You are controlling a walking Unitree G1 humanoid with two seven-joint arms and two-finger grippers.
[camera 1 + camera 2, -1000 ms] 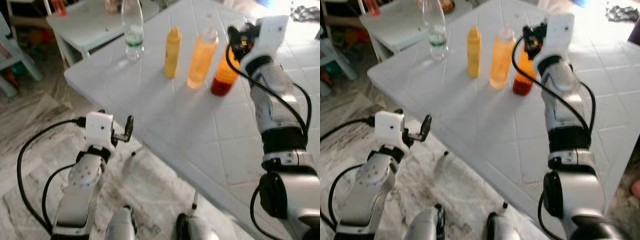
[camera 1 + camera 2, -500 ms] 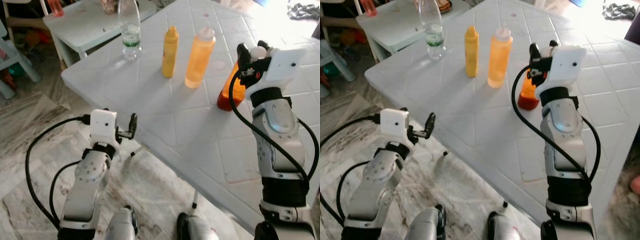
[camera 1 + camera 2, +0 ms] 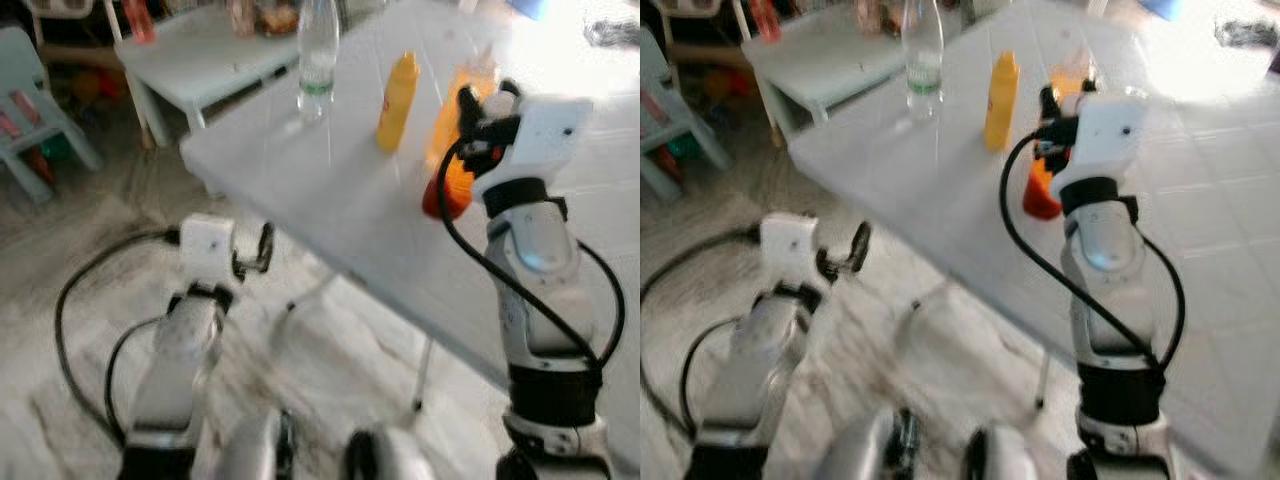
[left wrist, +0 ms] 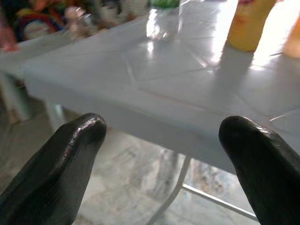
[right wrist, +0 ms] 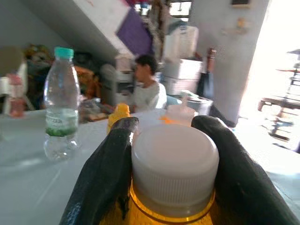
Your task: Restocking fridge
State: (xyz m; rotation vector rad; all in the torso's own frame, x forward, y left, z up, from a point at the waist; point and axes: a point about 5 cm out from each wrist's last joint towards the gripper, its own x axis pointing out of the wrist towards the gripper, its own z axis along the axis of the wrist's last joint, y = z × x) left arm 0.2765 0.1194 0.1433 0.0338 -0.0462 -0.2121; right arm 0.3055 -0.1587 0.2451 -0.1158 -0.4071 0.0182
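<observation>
While blurred overhead, orange bottle (image 5: pixel 174 161) wrist-sharp

Both eye views are blurred all over. The orange bottle (image 3: pixel 447 185) is mostly hidden behind the right end effector (image 3: pixel 480 105) and its wrist; in the right wrist view the lower edge cuts its body off below the white cap (image 5: pixel 174 166). The pale orange bottle (image 3: pixel 462 75) just behind that end effector is washed out by glare. The items on the small side table (image 3: pixel 200 60), well beyond the left end effector (image 3: pixel 262 248), are too blurred to tell.
</observation>
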